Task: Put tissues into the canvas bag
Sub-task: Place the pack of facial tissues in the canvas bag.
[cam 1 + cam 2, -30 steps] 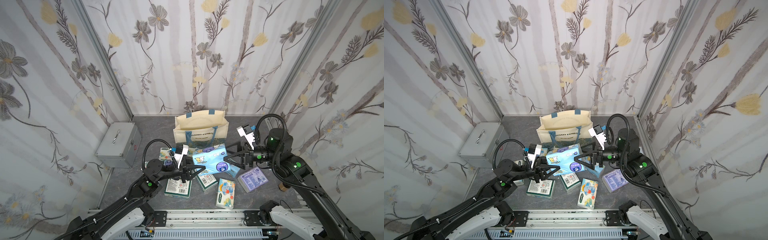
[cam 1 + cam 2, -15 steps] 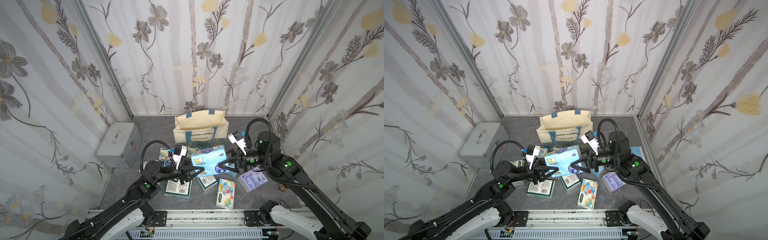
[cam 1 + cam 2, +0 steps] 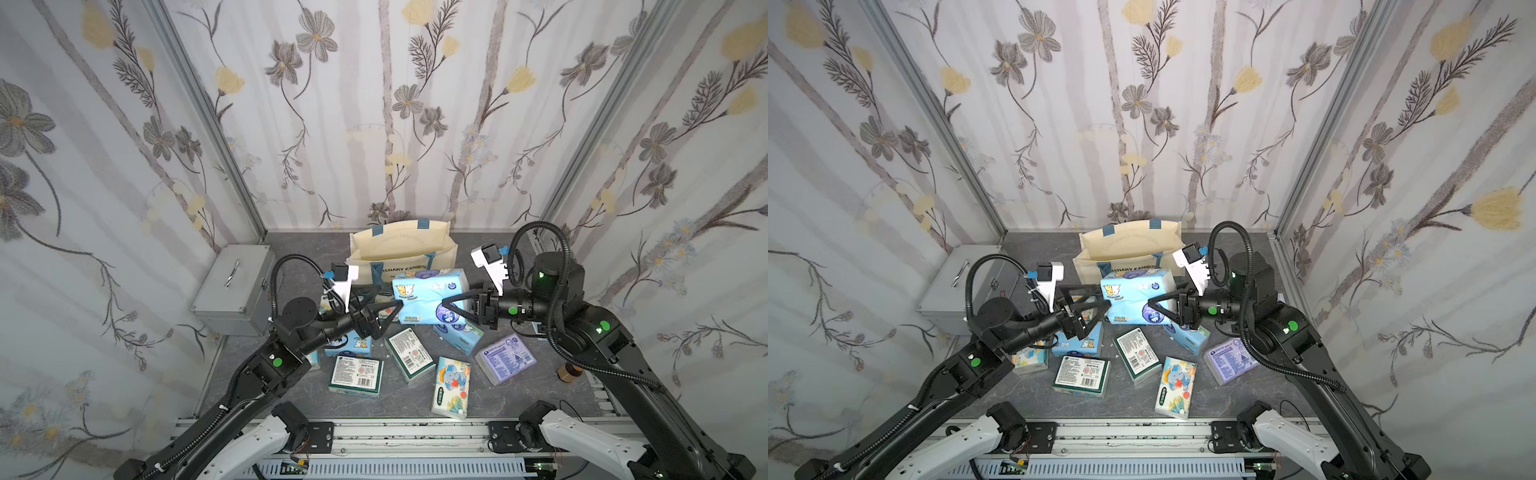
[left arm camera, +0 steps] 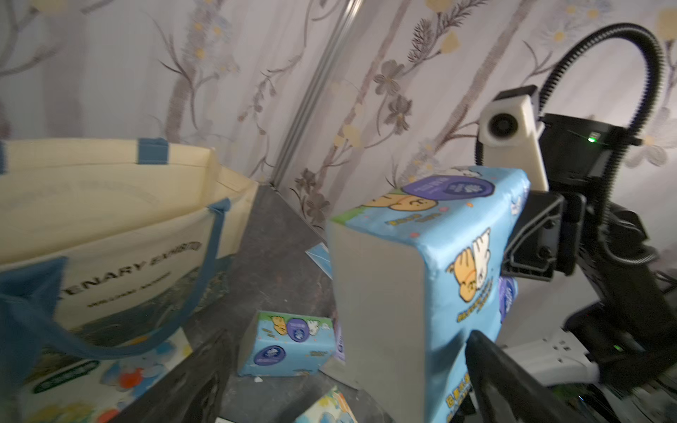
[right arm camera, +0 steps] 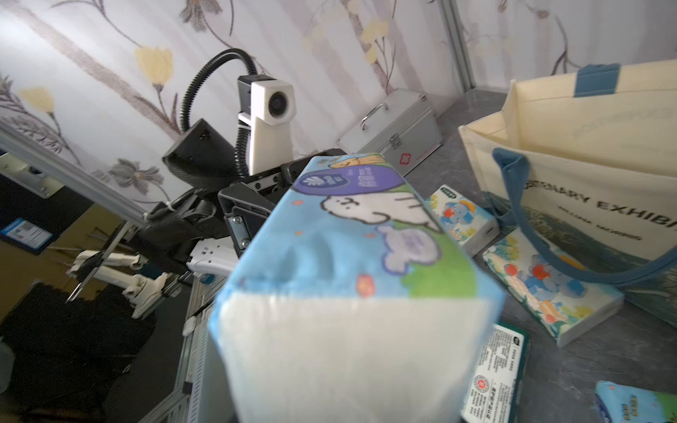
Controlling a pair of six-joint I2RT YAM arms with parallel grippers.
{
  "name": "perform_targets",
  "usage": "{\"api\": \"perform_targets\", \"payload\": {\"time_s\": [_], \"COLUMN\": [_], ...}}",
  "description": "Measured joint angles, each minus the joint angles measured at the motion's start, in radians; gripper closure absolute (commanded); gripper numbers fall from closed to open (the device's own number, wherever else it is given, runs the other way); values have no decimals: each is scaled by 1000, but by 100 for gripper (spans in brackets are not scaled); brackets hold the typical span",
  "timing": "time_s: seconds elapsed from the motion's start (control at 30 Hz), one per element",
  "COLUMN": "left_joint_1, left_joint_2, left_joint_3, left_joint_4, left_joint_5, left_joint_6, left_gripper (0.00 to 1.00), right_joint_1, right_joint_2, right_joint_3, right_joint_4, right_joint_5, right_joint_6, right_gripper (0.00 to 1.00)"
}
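A grey marbled table (image 3: 519, 399) fills the lower middle of both top views, closed in on three sides by walls (image 3: 374, 124) papered with grey and yellow flowers, with metal posts in the two back corners. A grey case (image 3: 237, 286) with a handle on top stands at the table's left edge. The cream bag (image 3: 403, 249) stands upright and open at the middle back, its blue handle hanging down its front. Just in front of the bag, near frame centre, a light blue pack (image 3: 424, 303) hangs clear of the table between the two arms, lying roughly level. The right gripper (image 3: 449, 307) reaches in from the right and is clamped on the pack's right end. The left gripper (image 3: 388, 318) reaches in from the left with its jaws spread wide about the pack's left end; in the left wrist view one finger (image 4: 205, 366) stands clear of the pack. Below the held pack, the other packs (image 3: 452, 386) lie scattered flat on the table, a lavender one (image 3: 505, 359) furthest to the right.
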Motion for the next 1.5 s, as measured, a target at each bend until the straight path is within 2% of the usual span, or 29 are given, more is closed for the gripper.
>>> {"api": "perform_targets", "payload": {"time_s": [0.03,0.07,0.13,0.27,0.4,0.57,0.67,0.9,1.0,1.2,1.5], "left_joint_1": [35,76,153,272,314,323,325,359,393,417,423], "left_joint_2": [26,58,122,304,503,710,771,800,819,853,869], "left_joint_3": [51,98,172,305,463,666,689,622,620,618,619], "left_joint_4": [-65,-123,-214,-335,-401,-464,-477,-476,-469,-457,-448], "left_joint_5": [-44,-87,-143,-184,-188,-200,-198,-135,-79,18,90], "left_joint_6": [15,27,56,104,134,207,230,233,209,169,138], "left_gripper": [4,12,23,28,31,48,47,45,52,57,86], "right_joint_1": [-8,-17,-27,-33,-35,-42,-46,-51,-39,-2,34], "right_joint_2": [31,68,145,340,556,884,1032,1229,1280,1320,1319], "right_joint_3": [38,78,157,381,637,1050,1199,1238,1239,1239,1193], "right_joint_4": [-23,-45,-90,-161,-204,-291,-329,-328,-303,-297,-349], "right_joint_5": [43,82,139,224,258,291,282,195,172,156,254], "right_joint_6": [-5,-11,-16,-36,-39,-22,32,185,228,280,278], "right_gripper": [63,62,55,59,58,57,59,61,62,62,61]}}
